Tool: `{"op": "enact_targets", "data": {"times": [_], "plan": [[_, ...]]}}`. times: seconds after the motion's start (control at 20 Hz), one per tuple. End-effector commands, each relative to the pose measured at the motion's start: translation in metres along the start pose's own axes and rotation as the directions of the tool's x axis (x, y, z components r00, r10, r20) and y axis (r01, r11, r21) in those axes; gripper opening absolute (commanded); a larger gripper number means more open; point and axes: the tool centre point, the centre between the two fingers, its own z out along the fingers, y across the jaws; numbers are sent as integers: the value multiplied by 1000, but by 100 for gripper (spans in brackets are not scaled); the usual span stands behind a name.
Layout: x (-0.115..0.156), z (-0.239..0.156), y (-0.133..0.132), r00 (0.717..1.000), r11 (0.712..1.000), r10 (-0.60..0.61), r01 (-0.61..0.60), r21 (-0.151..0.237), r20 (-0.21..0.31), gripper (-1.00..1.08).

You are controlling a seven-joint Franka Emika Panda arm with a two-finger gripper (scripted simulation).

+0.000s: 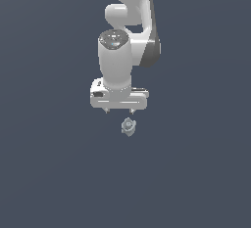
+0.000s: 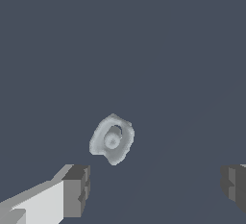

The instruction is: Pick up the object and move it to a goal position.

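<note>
The object (image 1: 128, 126) is a tiny pale grey-bluish lumpy item on the dark floor, just below the white gripper in the exterior view. The gripper (image 1: 119, 111) is open, its two short fingertips spread wide, and it holds nothing. The object lies a little toward the exterior view's right of the gripper's middle and apart from it. In the wrist view the object (image 2: 112, 139) shows as a roundish lump with a hollow centre, ahead of the gap between the two dark fingertips (image 2: 77, 189), nearer one finger than the other. The gripper (image 2: 153, 187) stays clear of it.
The white arm (image 1: 128, 31) rises behind the gripper toward the top of the exterior view. The ground is a plain dark grey-blue surface (image 1: 54, 173) with no other objects or marker in view.
</note>
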Motion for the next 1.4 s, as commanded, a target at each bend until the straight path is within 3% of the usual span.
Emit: {"op": "enact_targets", "data": {"times": [0.0, 0.65, 1.35], "plan": [[0, 0, 0, 1000, 1000, 0, 0, 0, 0, 100], [-3, 0, -6, 998, 998, -68, 68, -10, 19, 100], [-5, 26, -16, 996, 996, 86, -86, -10, 21, 100]]}}
